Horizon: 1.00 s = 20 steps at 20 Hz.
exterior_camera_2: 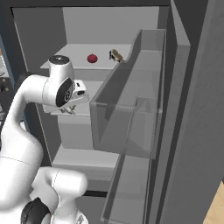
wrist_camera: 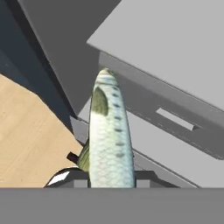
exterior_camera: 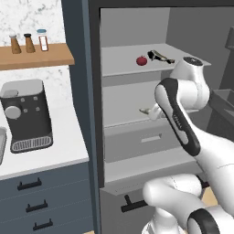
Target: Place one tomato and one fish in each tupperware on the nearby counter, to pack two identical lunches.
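While the white arm reaches into an open grey cabinet with shelves, its gripper (wrist_camera: 111, 181) is clamped on a pale silvery-green fish (wrist_camera: 109, 135). Seen from the hand camera, the fish runs lengthwise up the middle of the frame, scaled, with a dark olive fin near its upper end, and its lower end sits between the two dark fingertips at the bottom edge. Behind it are a grey shelf edge at the upper right, a grey drawer front with a slot handle at the centre right, and tan wood flooring at the lower left.

From the left base camera, a pale tip of the fish shows at the centre of the frame, just left of the arm's dark-banded forearm, level with the middle shelf. On the top shelf (exterior_camera: 123, 61), in the upper middle, lies a small glossy red tomato (exterior_camera: 141, 60), with a second, dark-looking fish (exterior_camera: 160, 56) just beside it to the right. At the left of that frame a black coffee machine (exterior_camera: 26, 114) stands on the white counter (exterior_camera: 68, 146) over dark blue-grey drawers, below a wooden shelf (exterior_camera: 36, 55) holding three small shakers.

From the right base camera, the tomato sits in the upper centre of the frame on the same top shelf.
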### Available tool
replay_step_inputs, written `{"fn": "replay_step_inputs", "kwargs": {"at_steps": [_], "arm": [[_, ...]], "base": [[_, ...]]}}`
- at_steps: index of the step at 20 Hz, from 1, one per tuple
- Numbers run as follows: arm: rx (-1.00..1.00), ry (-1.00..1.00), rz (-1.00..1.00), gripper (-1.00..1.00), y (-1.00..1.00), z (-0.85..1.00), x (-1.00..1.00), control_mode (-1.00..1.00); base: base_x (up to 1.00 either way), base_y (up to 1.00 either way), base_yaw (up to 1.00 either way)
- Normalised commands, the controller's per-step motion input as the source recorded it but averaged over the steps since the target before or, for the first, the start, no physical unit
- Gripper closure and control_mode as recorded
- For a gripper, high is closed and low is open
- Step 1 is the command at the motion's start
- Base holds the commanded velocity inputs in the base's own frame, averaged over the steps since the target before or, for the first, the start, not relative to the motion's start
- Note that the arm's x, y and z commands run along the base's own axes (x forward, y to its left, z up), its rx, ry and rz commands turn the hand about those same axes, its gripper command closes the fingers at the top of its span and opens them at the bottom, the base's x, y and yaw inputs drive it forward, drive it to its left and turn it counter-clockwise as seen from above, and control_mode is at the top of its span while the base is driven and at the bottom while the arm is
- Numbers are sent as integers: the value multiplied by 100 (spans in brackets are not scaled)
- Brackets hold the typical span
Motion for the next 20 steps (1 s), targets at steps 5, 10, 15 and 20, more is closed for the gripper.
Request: {"fn": "replay_step_inputs", "kwargs": {"at_steps": [5, 10, 15, 20], "arm": [[0, 0, -16, 100, -18, 16, -100, -100], [0, 0, -35, 100, -27, 1, -100, -100], [0, 0, -9, 100, -12, 0, -30, -100], [0, 4, 0, 100, 0, -5, -18, 100]], "base": [[0, 0, 0], [0, 0, 0], [0, 0, 0], [-20, 0, 0]]}}
